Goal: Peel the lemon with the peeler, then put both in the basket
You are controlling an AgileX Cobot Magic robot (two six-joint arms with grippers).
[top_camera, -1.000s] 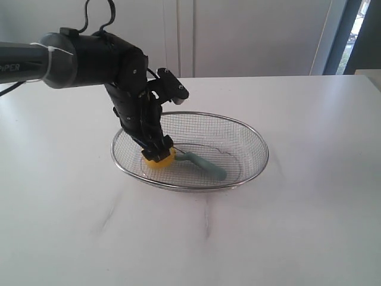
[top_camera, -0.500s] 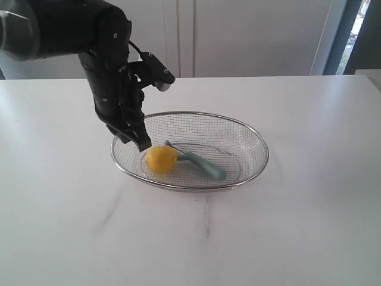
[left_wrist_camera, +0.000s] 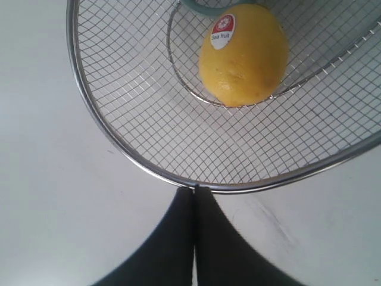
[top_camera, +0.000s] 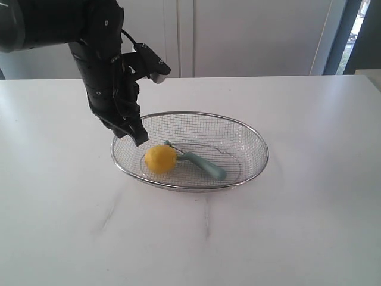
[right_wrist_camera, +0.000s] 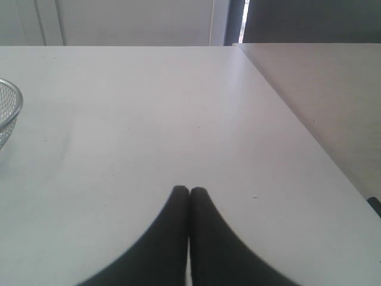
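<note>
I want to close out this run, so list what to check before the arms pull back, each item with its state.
1. Lemon lies inside the basket: ok.
2. Peeler lies inside the basket, beside the lemon: ok.
3. Left hand is shut, holds nothing and is apart from the lemon: ok.
4. Right hand is shut and empty, over the table: ok.
5. Lemon is peeled: cannot tell. The side shown has whole yellow skin and a sticker; the rest is hidden.
</note>
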